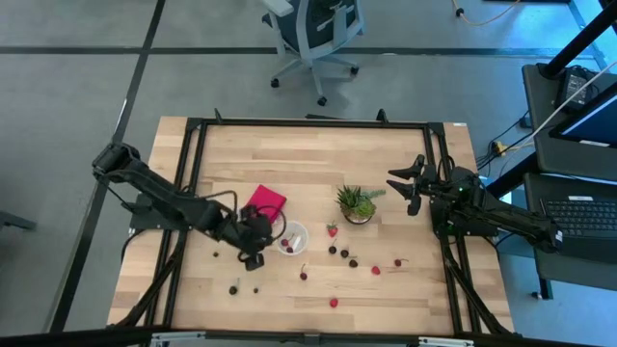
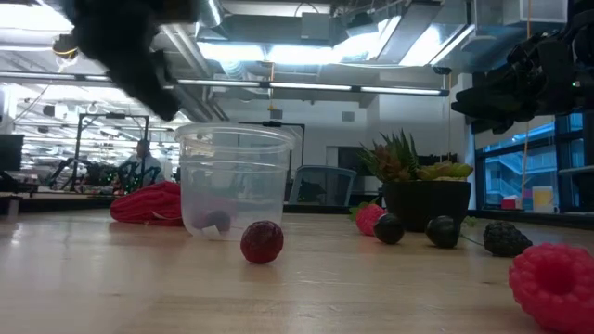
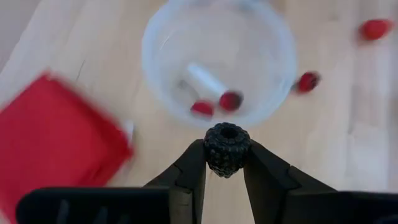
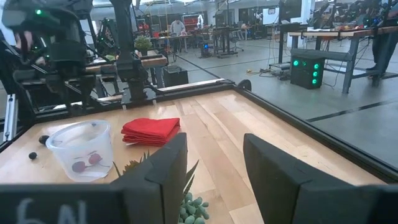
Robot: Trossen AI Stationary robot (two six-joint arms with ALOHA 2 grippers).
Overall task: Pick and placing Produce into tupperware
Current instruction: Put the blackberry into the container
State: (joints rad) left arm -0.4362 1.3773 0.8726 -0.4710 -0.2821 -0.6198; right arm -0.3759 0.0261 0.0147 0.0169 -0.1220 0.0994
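The left gripper [image 3: 227,163] is clamped on a black berry [image 3: 227,148] pinched between its fingertips, just short of the clear tupperware [image 3: 219,59], which holds two red fruits. The right gripper [image 4: 214,163] hangs near the potted plant [image 1: 358,203], jaws apart, empty.

One round clear plastic cup [image 1: 291,237] stands on the wooden table [image 1: 318,159], with two small red berries [image 3: 202,107] inside it. One flat red square cloth [image 1: 264,203] and one spiky green potted plant [image 1: 358,203] stand nearby. About ten loose red and dark berries [image 1: 333,230] lie toward the table's near edge. One black berry [image 3: 227,148] sits between two fingers.
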